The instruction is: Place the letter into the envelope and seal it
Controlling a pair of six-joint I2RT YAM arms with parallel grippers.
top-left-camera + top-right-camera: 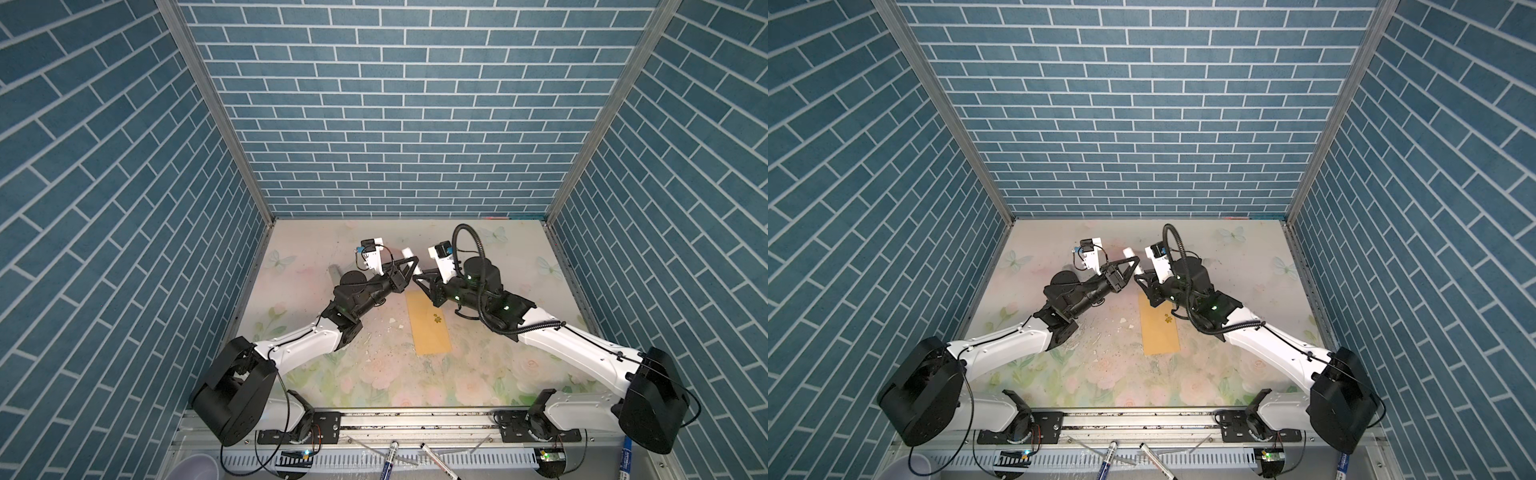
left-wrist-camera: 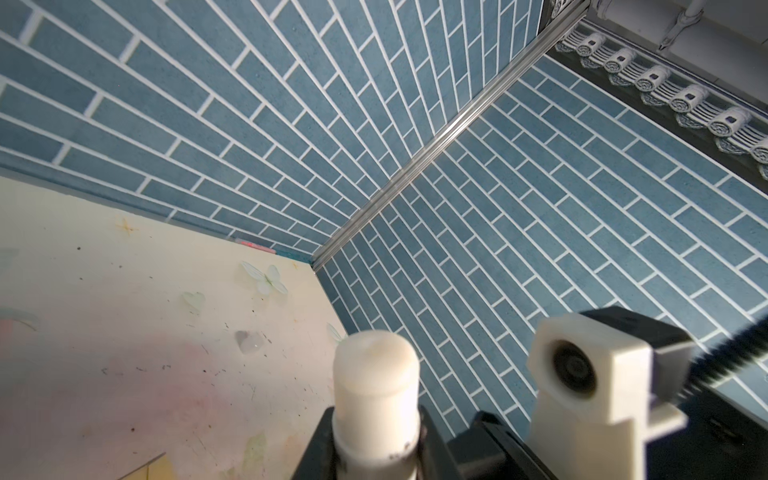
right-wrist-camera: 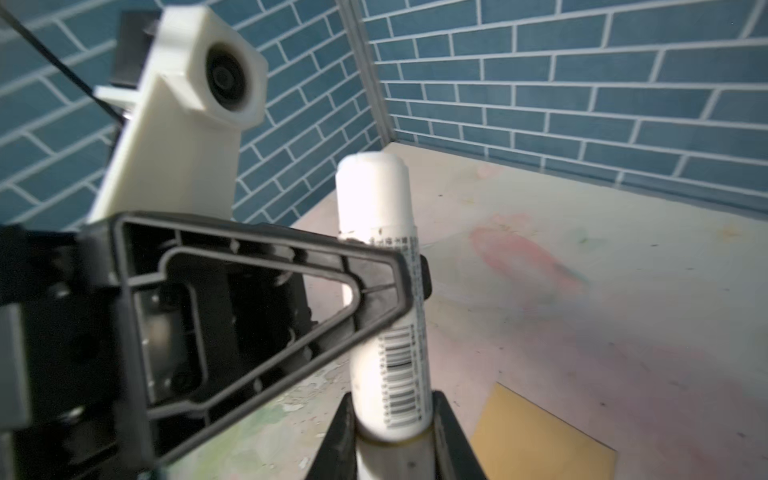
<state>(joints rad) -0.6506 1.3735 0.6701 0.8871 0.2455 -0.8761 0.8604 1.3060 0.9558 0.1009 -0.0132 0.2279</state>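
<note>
The mustard-yellow envelope (image 1: 430, 332) (image 1: 1160, 332) lies flat mid-table with its small gold sticker (image 1: 437, 319) facing up; its far end is hidden under the grippers. It also shows in the right wrist view as the envelope (image 3: 540, 436). The letter is out of view. Both grippers meet above the envelope's far end on one white glue stick (image 1: 407, 253) (image 1: 1128, 252). My left gripper (image 1: 410, 267) (image 2: 376, 440) is shut on the glue stick (image 2: 376, 386) near its rounded end. My right gripper (image 1: 420, 277) (image 3: 392, 428) is shut on the barcode-labelled end of the glue stick (image 3: 382, 291).
Small paper scraps (image 1: 390, 320) are scattered left of the envelope. A grey object (image 1: 334, 272) lies behind the left arm. Markers (image 1: 388, 457) and a cup (image 1: 195, 469) sit beyond the front rail. Blue brick walls close in three sides.
</note>
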